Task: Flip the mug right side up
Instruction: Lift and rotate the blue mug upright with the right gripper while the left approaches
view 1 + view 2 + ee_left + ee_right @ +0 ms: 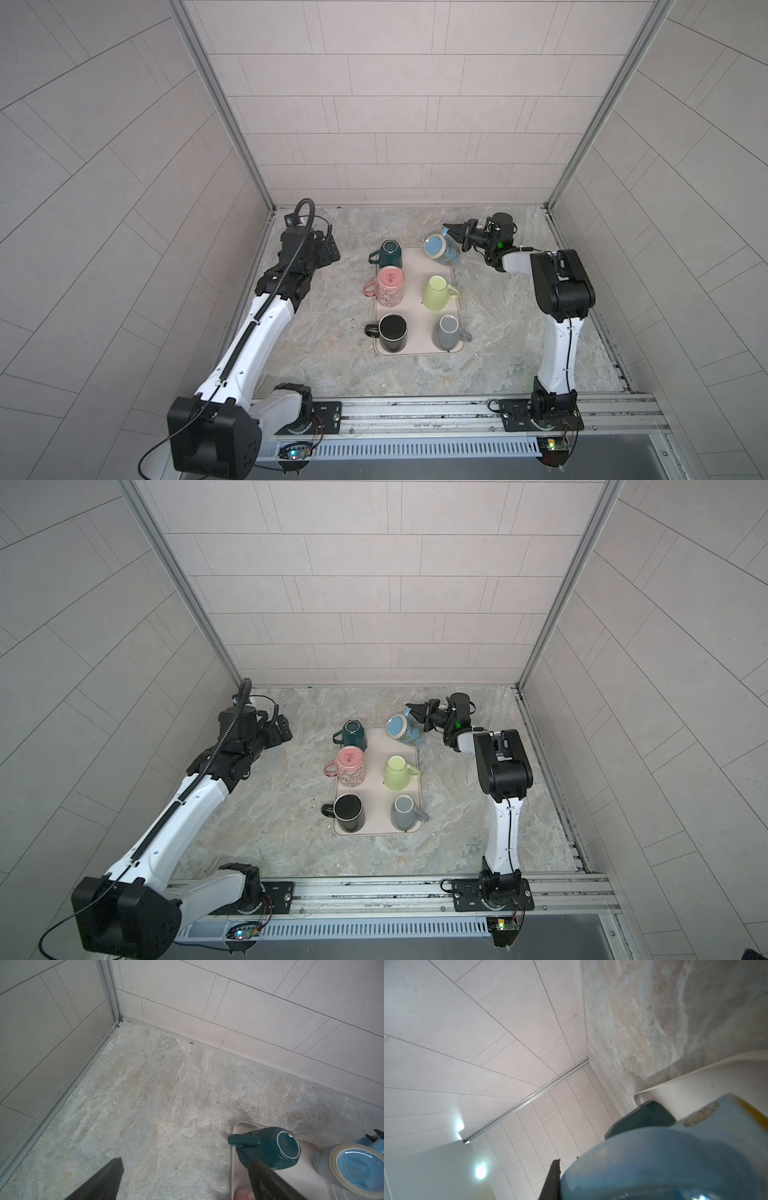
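Left side: left gripper (329, 252) hangs over the marbled stone-look tabletop (324, 365), well left of the tray. In the left wrist view its two dark fingers (108, 1178) stand wide apart with nothing between them; released.

Centre: pale beige rectangular tray (415, 299) carries six mugs in two columns.
- Left column, far to near: dark green ceramic mug (390, 253), base up, handle pointing left; pink patterned mug (390, 286), base up, handle left; black mug (392, 332), handle left and hanging past the tray edge. Cannot tell for certain which way up the black one stands.
- Right column, near and middle: grey mug (446, 332) and lime-green mug (436, 293), both with handles to the right and narrow ends up.

Far right corner of the tray: light blue glazed mug (440, 249), the task's thing. It is tilted, with its round base facing left and upward in both top views. Whether its lower edge touches the tray, cannot tell.

Right side: right gripper (456, 236) reaches in from the right and is clenched on the blue mug's handle (654, 1157), and the mug fills the right wrist view beside one dark finger (553, 1178).
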Available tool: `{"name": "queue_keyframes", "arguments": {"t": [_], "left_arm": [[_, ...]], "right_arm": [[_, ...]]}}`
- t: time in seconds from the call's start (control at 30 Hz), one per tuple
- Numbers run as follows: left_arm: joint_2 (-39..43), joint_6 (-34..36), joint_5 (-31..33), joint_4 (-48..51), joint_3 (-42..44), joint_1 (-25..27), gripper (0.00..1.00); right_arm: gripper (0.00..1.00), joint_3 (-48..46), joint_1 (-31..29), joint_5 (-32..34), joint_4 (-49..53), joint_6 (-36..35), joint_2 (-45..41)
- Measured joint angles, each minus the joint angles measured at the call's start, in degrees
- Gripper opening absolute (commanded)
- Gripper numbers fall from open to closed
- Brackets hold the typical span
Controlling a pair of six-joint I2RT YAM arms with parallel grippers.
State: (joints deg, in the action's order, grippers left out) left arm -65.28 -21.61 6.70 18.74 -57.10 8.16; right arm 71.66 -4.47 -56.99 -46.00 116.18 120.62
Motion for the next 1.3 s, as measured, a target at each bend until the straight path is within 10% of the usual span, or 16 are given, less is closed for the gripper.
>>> {"name": "queue_keyframes", "arguments": {"t": [0.4, 0.7, 0.97, 1.3], "left_arm": [[-2.6, -1.2, -4.6, -0.7, -5.4, 0.0, 0.99], [-8.7, -2.1, -12.2, -2.5, -12.2, 0.0, 0.97], [-12.8, -3.4, -18.1, -3.7, -18.1, 0.0, 0.95], [-20.1, -5.0, -29.8, -3.7, -25.2, 0.8, 0.92]], "right_arm": [[0.0, 12.1, -2.5, -6.4, 6.9, -10.1, 0.8], [0.0, 20.2, -5.7, -6.9, 33.8, -39.7, -0.3], [0.0, 34.7, -10.7, 4.8, 72.9, -79.9, -3.9], [0.0, 29.3, -17.6, 14.5, 80.2, -104.7, -15.9]]}}
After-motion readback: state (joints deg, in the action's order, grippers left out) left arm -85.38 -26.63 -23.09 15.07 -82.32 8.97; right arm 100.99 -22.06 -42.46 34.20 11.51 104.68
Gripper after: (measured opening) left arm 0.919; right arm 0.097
